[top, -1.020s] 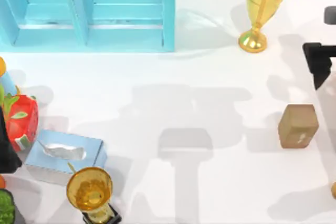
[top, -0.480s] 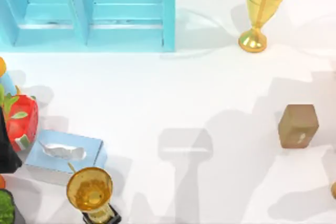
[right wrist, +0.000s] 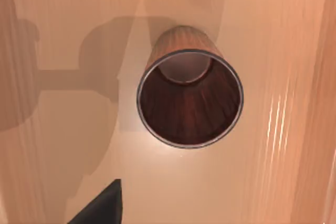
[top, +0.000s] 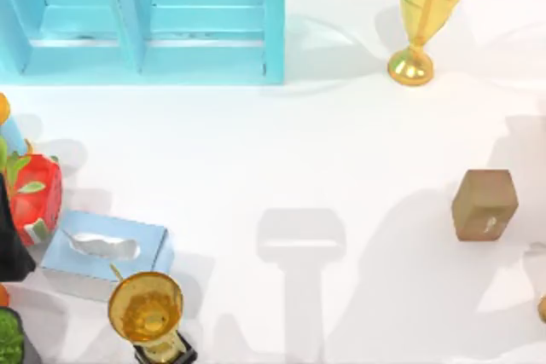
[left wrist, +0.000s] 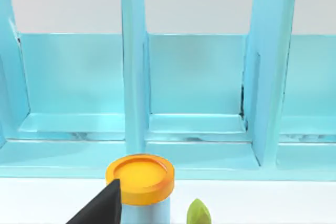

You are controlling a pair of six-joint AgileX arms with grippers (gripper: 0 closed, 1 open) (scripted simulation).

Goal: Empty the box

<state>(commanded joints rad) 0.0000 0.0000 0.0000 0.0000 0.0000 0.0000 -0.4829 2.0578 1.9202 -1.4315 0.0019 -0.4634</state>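
The white table [top: 256,151] carries a brown box [top: 485,204] at right in the top view, while the right wrist view shows a wooden cup [right wrist: 189,98]; neither gripper's opening can be told.

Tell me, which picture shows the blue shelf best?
The left wrist view shows the blue shelf best: you look straight into its open compartments, with the dividers between them. The top view catches it from above at the table's far left corner, cut off by the edge. The right wrist view looks at a brown cup instead.
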